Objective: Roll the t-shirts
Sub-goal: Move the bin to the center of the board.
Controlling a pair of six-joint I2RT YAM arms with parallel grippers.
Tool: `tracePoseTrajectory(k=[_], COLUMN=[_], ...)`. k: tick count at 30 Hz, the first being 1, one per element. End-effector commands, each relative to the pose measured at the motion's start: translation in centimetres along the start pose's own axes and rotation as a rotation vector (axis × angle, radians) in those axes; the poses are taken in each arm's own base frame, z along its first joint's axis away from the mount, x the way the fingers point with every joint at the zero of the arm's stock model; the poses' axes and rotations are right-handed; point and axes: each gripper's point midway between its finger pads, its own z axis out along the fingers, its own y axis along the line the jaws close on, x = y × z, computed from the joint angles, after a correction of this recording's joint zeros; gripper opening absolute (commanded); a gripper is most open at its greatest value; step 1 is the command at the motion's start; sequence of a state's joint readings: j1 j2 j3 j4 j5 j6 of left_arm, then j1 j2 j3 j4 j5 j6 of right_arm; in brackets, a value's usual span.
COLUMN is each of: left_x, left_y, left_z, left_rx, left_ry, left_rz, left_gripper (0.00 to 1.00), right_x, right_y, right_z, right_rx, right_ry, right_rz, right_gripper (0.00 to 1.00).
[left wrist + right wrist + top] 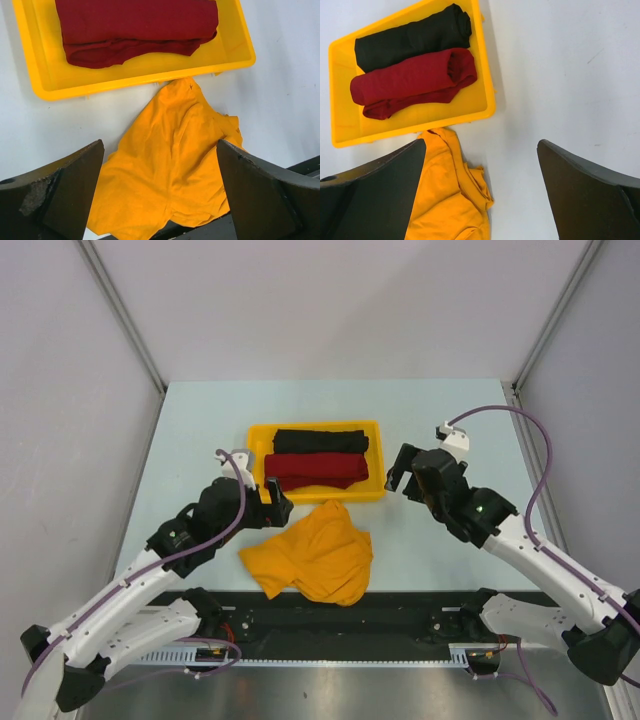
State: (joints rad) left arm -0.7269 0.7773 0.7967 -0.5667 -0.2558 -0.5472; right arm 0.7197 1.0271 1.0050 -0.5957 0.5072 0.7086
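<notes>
A crumpled mustard-orange t-shirt (pixel 310 555) (pixel 170 170) (pixel 447 200) lies on the table just in front of the yellow tray (pixel 315 497). Its near edge hangs over the black rail. Inside the tray, a black rolled t-shirt (pixel 320 441) (pixel 412 37) lies behind a dark red rolled one (pixel 315 470) (pixel 135 30) (pixel 412 80). My left gripper (pixel 272 502) (pixel 160 165) hovers open above the orange shirt's left side, holding nothing. Off the tray's right end, my right gripper (pixel 400 472) (pixel 481 150) is open over bare table, empty.
The tray's front rim (pixel 140 80) (pixel 415 127) nearly touches the orange shirt's top corner. A black mounting rail (pixel 400 615) runs along the table's near edge. Grey walls close in the table on the left, back and right.
</notes>
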Motion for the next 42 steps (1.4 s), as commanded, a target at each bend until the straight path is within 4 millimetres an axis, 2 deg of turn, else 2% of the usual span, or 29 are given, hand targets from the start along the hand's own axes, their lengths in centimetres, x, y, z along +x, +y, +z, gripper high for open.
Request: tracePoseTrajectory(k=[1, 11, 14, 17, 18, 19, 20, 21, 22, 24, 26, 27, 29, 32, 36, 42], left_x=[-2.5, -4.1, -5.8, -7.5, -8.7, -8.4, -8.6, -9.5, -9.1, -9.8, -9.1, -9.6, -9.2, -9.5, -8.5, -6.9], left_y=[-0.6, 0.7, 1.3, 3.6, 4.5, 5.2, 5.6, 6.3, 7.1, 8.3, 10.2, 10.3, 11.4, 12.2, 13.3, 15.1], left_z=[-1.0, -0.5, 0.9, 3.3, 3.7, 5.1, 5.7, 6.1, 7.4, 8.5, 10.2, 10.8, 12.4, 14.2, 15.8, 17.6], left_rx=[0.021, -0.075, -0.088, -0.166, -0.193, -0.223, -0.234, -0.256, -0.287, -0.316, -0.353, -0.346, -0.365, -0.389, -0.415, -0.451], left_ry=[-0.077, -0.098, -0.111, -0.106, -0.128, -0.093, -0.084, -0.098, -0.066, -0.062, -0.013, -0.014, 0.023, 0.052, 0.109, 0.174], left_rz=[0.004, 0.023, 0.018, 0.001, 0.000, 0.004, 0.007, 0.018, 0.025, 0.021, -0.001, -0.003, 0.003, 0.051, 0.074, 0.073], left_gripper=[1.00, 1.00, 1.00, 1.00, 0.99, 1.00, 1.00, 1.00, 0.99, 0.98, 0.95, 0.93, 0.91, 0.91, 0.89, 0.88], right_x=[0.1, 2.4, 4.0, 5.5, 5.6, 6.1, 6.3, 6.3, 6.5, 6.4, 7.0, 7.0, 7.4, 7.8, 8.3, 10.2], right_y=[-0.2, -0.2, -0.1, 0.1, 0.4, 0.2, 0.2, 0.5, 0.4, 0.8, 0.8, 0.9, 0.5, 0.4, 0.8, 0.8], right_z=[-0.4, 0.6, 1.6, 2.8, 3.1, 3.5, 3.8, 4.0, 4.3, 4.7, 5.2, 5.4, 6.0, 6.7, 7.6, 9.5], right_rx=[-0.005, -0.013, -0.019, -0.020, -0.028, -0.017, -0.014, -0.023, -0.020, -0.030, -0.028, -0.029, -0.011, -0.009, -0.013, 0.013], right_ry=[-0.003, 0.049, 0.077, 0.106, 0.100, 0.108, 0.110, 0.107, 0.107, 0.098, 0.108, 0.107, 0.105, 0.110, 0.121, 0.163], right_rz=[0.024, 0.058, 0.091, 0.130, 0.144, 0.150, 0.168, 0.177, 0.187, 0.230, 0.253, 0.280, 0.305, 0.358, 0.403, 0.435], right_gripper=[1.00, 1.00, 1.00, 1.00, 1.00, 1.00, 1.00, 1.00, 1.00, 1.00, 0.98, 0.98, 0.95, 0.94, 0.93, 0.92])
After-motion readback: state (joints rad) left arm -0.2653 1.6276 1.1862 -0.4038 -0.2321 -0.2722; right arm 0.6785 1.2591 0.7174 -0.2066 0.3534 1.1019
